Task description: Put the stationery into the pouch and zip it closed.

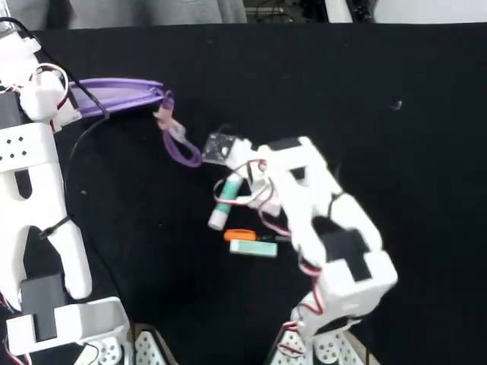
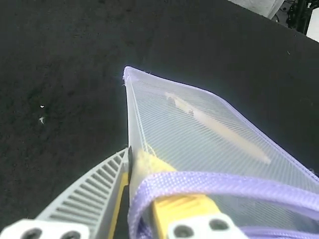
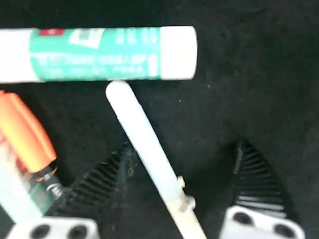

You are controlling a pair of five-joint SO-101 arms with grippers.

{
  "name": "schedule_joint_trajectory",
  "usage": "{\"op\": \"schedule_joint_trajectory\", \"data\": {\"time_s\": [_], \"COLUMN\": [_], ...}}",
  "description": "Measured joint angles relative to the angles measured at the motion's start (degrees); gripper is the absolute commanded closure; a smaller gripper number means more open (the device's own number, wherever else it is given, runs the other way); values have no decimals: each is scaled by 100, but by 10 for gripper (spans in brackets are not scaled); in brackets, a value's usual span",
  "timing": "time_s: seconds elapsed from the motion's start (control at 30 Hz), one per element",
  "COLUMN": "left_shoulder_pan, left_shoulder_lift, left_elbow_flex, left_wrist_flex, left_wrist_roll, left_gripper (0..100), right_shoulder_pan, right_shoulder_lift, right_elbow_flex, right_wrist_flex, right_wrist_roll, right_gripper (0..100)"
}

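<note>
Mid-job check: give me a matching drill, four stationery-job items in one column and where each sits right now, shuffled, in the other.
Things
1. purple mesh pouch
2. white glue stick with green label
3. pale slim pen
4. orange marker

Places
A. inside the open right gripper
B. beside a mint-green block
C. clamped in the left gripper
D. lying crosswise just ahead of the right gripper

Pairs: 1-C, 2-D, 3-A, 4-B
</note>
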Motion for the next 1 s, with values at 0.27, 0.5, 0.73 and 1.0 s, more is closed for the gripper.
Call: {"op": "schedule_joint_trajectory", "data": {"time_s": [0.27,0.5,0.73,1.0], "left_shoulder_pan": [0,0,53,255], "left_shoulder_lift": [0,0,0,0], "left_elbow_flex": [0,0,0,0], "left_wrist_flex": [0,0,0,97], "left_wrist_roll": [0,0,0,0], "left_gripper": [972,972,972,971], "right_shoulder_pan": [70,273,651,703], "right_shoulder_lift": [299,-132,-1837,-4132], "right_elbow_flex": [-571,-492,-492,-492], "right_wrist_flex": [105,167,167,167], "right_wrist_roll": [105,114,-563,-1820], "right_gripper": [956,987,987,987]}}
